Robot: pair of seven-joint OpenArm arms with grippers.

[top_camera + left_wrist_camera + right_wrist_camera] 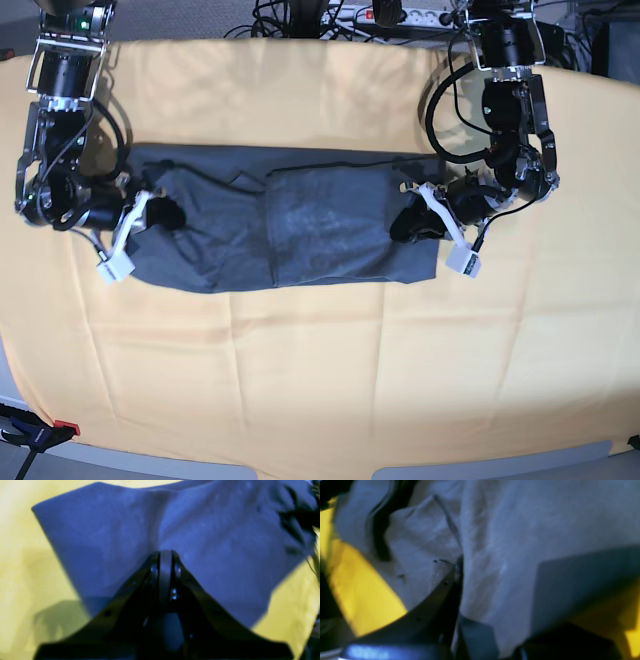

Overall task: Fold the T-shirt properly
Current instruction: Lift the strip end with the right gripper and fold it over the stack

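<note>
The near half of the table is bare yellow-orange cloth [320, 380], creased in a faint grid, with nothing resting on it; there is no box, bin or tray anywhere in sight, so nothing is contained in anything.

Beyond that, in the middle band, the T-shirt [300, 235] lies spread left to right as a long dark slate-grey strip, already narrowed, with one layer lapped over the other near its centre; that suggests to me a fold partly made, not finished.

At the right end the left pincer [418, 222] is pressed together on the fabric; its wrist view shows the cloth gathered into a ridge running straight from the tips, so it is pinching the T-shirt, I judge about to let that end go.

At the left end the right pincer [160, 212] sits in bunched folds; cloth lies between its fingers [450, 585], and it has clamped the T-shirt.

Farthest back, cables [350, 15] trail off the table edge.
</note>
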